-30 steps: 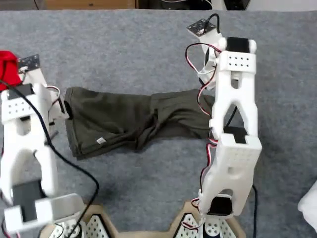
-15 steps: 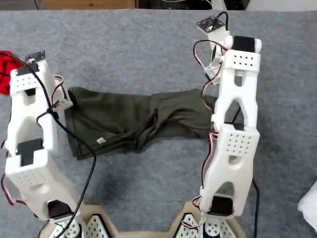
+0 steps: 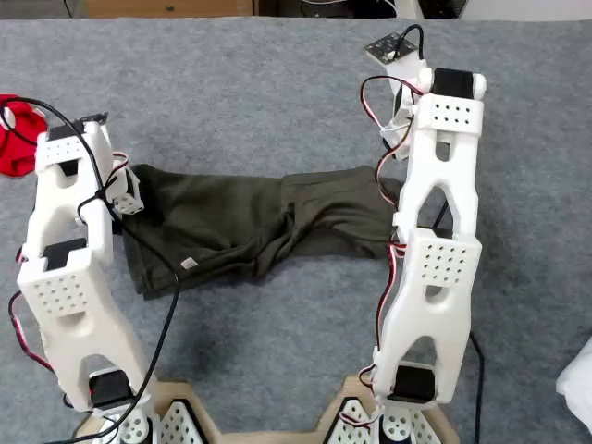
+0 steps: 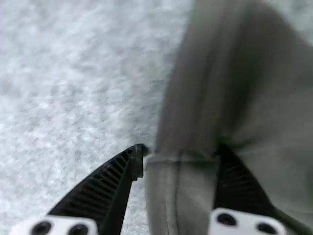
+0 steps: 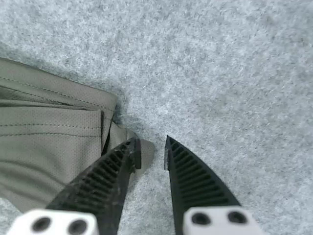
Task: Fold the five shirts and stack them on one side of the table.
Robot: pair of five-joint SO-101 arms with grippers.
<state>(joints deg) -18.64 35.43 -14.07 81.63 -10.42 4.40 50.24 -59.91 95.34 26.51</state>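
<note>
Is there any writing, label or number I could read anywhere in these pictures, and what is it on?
No text can be read here.
Small pale tag on the dark green shirt: too small to read.
Grey table cover: no lettering or signs visible.

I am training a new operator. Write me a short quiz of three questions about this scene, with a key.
1. True or false: the dark olive fabric shirt hangs in the air, off the grey felt table.
2. What lies between the fingers of the left gripper? A) only bare felt B) the shirt's edge C) a white box
3. Fill in: the crumpled cloth at the table's left edge in the high view is ____.
Key: 1 false; 2 B; 3 red.
</note>
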